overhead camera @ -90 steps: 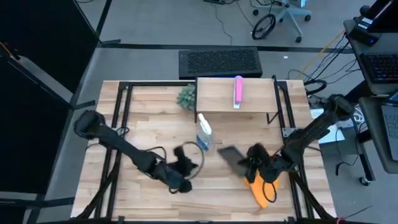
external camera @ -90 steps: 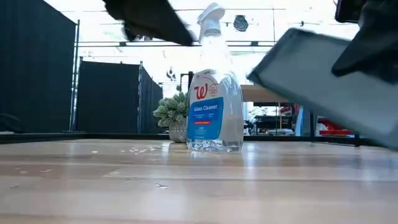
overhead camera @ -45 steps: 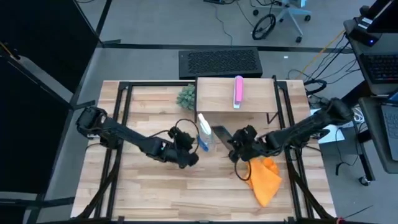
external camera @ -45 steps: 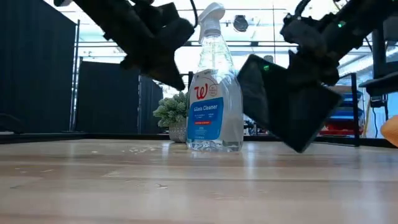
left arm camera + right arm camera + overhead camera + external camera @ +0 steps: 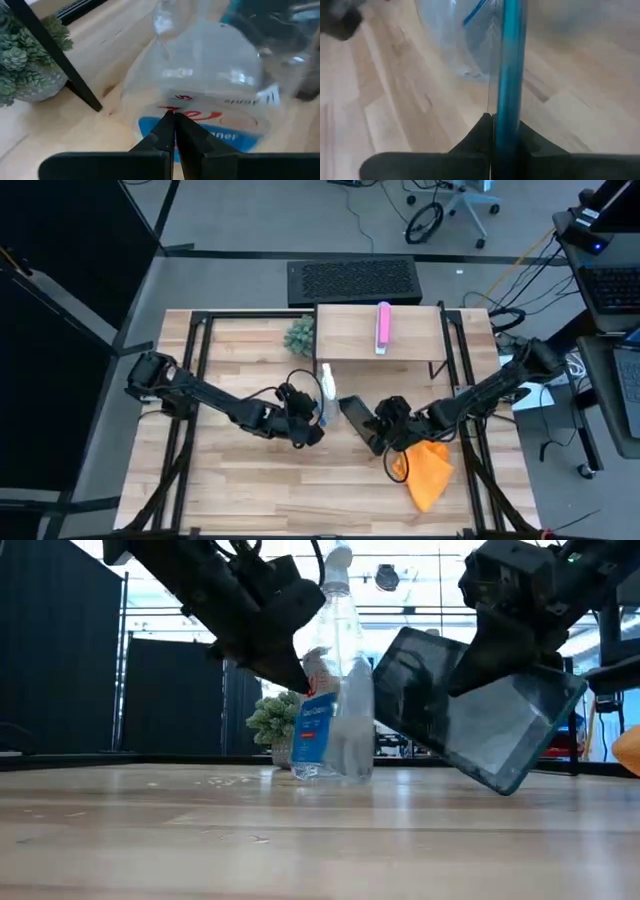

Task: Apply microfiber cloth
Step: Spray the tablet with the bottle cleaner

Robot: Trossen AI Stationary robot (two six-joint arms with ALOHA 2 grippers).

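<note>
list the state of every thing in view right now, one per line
spray bottle: on the table, upright, left pincer against it
tablet: lifted off the table, tilted, gripped by right pincer
microfiber cloth: crumpled on the table, untouched
potted plant: upright
pink item: lying on the raised shelf

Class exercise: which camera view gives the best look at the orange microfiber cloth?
The high view: the microfiber cloth lies crumpled on the table beside the right gripper. The low view catches only a sliver at its edge; neither wrist view shows it.
</note>
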